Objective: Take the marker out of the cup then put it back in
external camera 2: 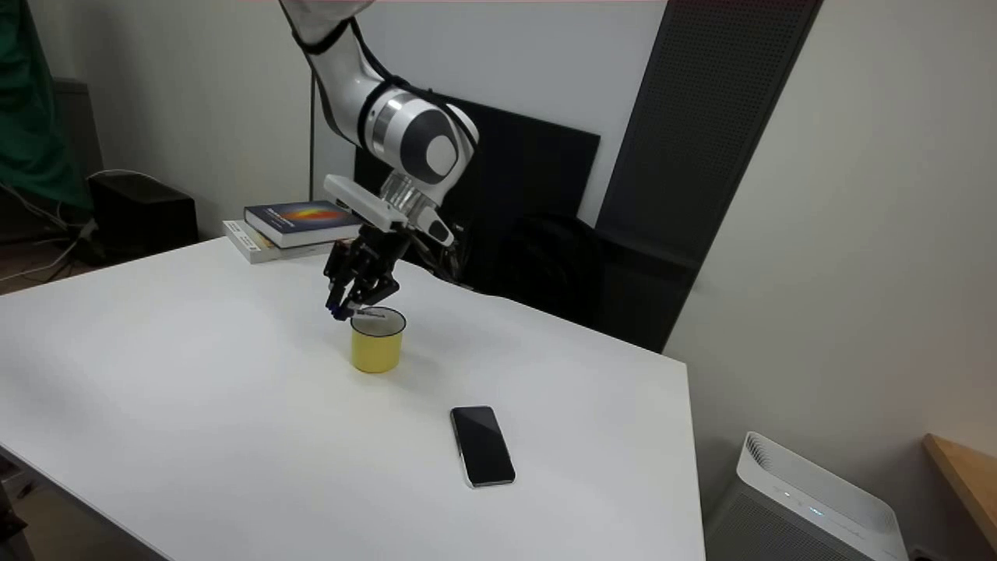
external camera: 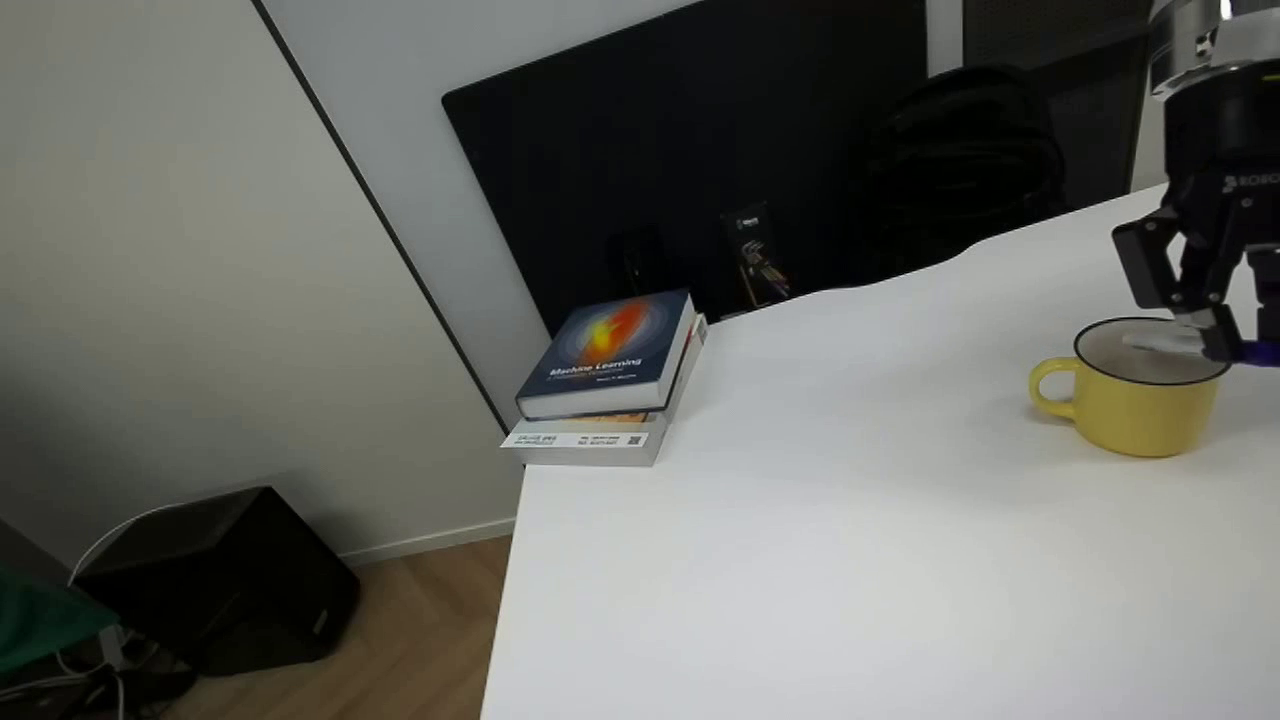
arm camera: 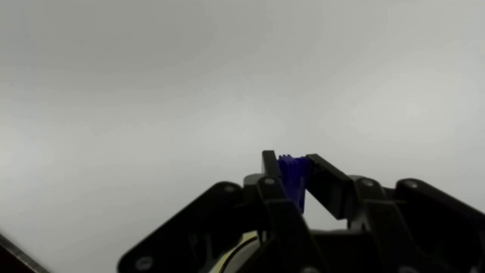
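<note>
Marker (external camera: 1160, 343): slim, whitish barrel, one blue-purple end. It lies far from upright, the white part across the mouth of the cup (external camera: 1140, 415), the coloured end out past the rim. Gripper (arm camera: 291, 167): fingers (arm camera: 269, 163) drawn narrow, pinching the marker by that coloured end. Cup is yellow, dark-rimmed, pale inside, upright on the white table (external camera: 800, 550), its handle (external camera: 1055, 409) pointing to the side where the books (external camera: 608, 350) are stacked. Broad tabletop spreads between cup and books; the books sit at a table edge, well apart from the cup. Phone (external camera 2: 483, 446) lies flat on the side of the cup away from the books, with tabletop between. Hard to make out: whether the marker's white tip dips below the cup's rim or sits just above it; I cannot tell. A finger covers part of the barrel. In an exterior view the border cuts off part of the gripper; from the wrist, a sliver of cup shows past it.
</note>
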You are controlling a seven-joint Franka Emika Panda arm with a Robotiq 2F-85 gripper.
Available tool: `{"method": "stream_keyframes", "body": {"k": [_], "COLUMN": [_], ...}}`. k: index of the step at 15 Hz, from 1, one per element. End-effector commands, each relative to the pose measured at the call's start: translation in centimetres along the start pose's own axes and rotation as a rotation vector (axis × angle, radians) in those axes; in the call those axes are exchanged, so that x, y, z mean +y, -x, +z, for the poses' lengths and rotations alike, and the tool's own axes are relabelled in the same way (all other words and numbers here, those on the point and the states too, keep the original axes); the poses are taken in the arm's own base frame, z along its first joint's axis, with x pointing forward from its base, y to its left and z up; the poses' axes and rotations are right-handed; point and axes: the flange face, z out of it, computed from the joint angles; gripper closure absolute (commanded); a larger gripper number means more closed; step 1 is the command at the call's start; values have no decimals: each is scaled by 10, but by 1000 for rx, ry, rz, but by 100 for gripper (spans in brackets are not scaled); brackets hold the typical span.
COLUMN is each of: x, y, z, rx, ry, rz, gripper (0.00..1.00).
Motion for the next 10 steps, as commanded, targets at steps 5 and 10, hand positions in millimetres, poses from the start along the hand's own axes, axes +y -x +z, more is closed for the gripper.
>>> {"method": "stream_keyframes", "body": {"k": [5, 10], "x": [13, 17], "y": [-59, -75], "z": [-3, 3], "rx": [-74, -98], "ry": [-84, -76], "rz": [36, 42], "gripper": [94, 30]}}
